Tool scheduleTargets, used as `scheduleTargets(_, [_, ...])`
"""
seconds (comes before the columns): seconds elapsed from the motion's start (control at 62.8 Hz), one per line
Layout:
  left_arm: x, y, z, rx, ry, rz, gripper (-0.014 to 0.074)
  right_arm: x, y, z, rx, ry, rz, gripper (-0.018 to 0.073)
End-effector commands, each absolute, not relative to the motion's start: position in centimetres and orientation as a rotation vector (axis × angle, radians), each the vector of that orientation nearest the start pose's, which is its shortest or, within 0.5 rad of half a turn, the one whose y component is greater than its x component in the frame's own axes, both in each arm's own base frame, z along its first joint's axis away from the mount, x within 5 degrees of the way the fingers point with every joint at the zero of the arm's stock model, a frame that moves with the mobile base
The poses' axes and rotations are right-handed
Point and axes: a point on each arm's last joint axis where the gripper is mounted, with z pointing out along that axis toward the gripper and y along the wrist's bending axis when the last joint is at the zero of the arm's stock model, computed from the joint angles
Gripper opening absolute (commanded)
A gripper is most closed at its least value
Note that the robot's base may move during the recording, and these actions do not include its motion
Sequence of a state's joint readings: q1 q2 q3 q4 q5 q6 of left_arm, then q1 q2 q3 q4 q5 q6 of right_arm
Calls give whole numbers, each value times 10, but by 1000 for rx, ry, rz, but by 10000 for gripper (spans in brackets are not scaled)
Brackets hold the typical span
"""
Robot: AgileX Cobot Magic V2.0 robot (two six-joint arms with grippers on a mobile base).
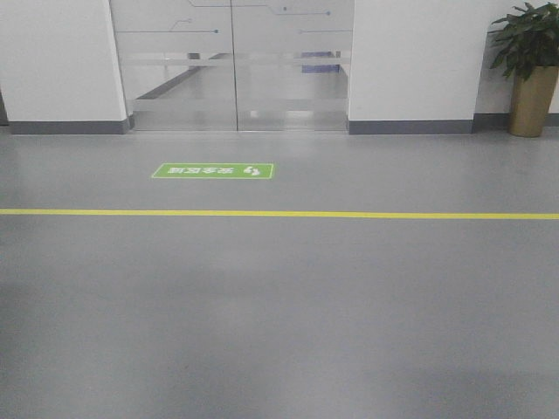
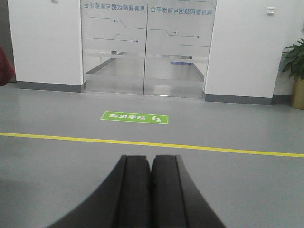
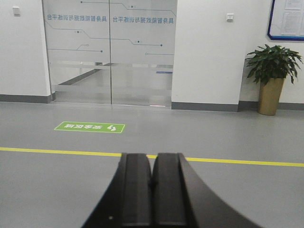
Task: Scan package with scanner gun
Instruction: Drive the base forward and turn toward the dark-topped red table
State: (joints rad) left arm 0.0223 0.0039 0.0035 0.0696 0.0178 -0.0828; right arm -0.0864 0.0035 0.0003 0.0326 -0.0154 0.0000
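Observation:
Neither the package nor the scanner gun shows in any view. My left gripper (image 2: 150, 159) is shut with its black fingers pressed together and nothing between them, pointing out over the grey floor. My right gripper (image 3: 152, 156) is likewise shut and empty, aimed across the floor toward the glass doors. The front-facing view shows neither gripper.
Grey floor (image 1: 279, 314) crossed by a yellow line (image 1: 279, 214), with a green floor sign (image 1: 213, 171) beyond it. Frosted glass doors (image 1: 234, 65) stand in a white wall. A potted plant (image 1: 531, 74) is at the far right corner.

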Motion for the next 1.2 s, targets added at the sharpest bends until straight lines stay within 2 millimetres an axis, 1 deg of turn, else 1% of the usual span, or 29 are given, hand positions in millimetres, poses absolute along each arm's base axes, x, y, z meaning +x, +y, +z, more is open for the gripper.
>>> scheduleTargets(0.0, [56, 1, 213, -32, 1483, -5, -111, 56, -5, 216, 82, 1450, -48, -168])
scheduleTargets(1.179, [56, 1, 213, -32, 1483, -5, -111, 56, -5, 216, 82, 1450, -48, -168])
